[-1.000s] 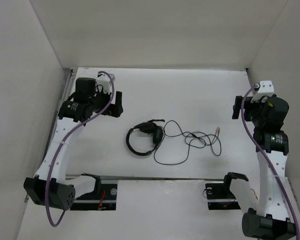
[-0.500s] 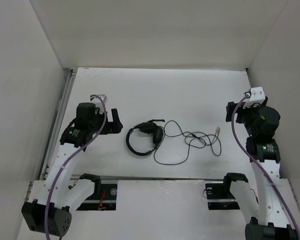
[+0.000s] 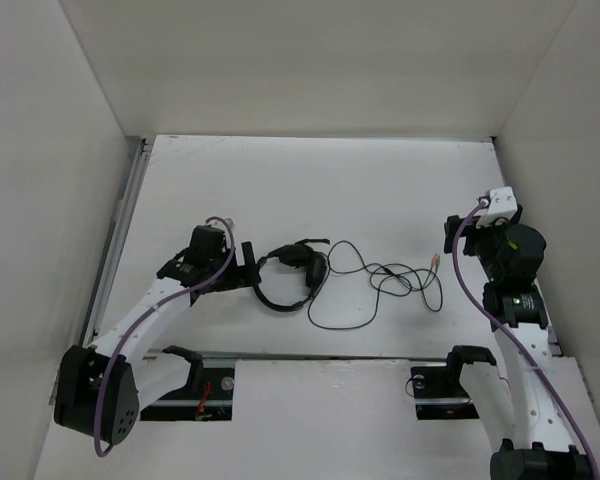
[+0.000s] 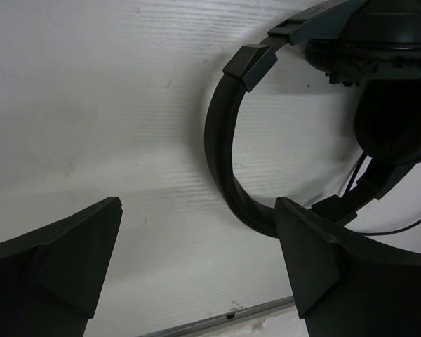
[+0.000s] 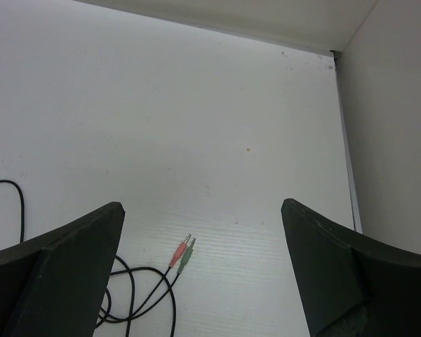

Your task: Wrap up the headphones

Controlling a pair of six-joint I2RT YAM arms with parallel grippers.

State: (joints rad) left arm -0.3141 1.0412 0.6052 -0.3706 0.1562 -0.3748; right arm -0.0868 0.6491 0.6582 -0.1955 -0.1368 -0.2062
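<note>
The black headphones [image 3: 280,278] lie at the table's middle, band to the left, earcup [image 3: 314,268] to the right. Their thin black cable [image 3: 375,290] trails right in loose loops and ends in pink and green plugs [image 3: 435,260]. My left gripper [image 3: 248,258] is open and empty, low over the table just left of the band. In the left wrist view [image 4: 196,210] the band [image 4: 221,154] curves just ahead of the jaws, nearest the right fingertip. My right gripper [image 3: 448,236] is open and empty, right of the plugs; in the right wrist view [image 5: 202,210] the plugs [image 5: 182,253] lie below between the jaws.
White walls enclose the table on the left, back and right; the back right corner [image 5: 333,55] shows in the right wrist view. A metal strip [image 4: 217,321] runs along the table's front edge. The arm mounts [image 3: 195,372] sit below it.
My left arm swung from the back left down and right to the headphone band. My right gripper moved left and lower toward the plugs. The headphones and cable have not moved.
</note>
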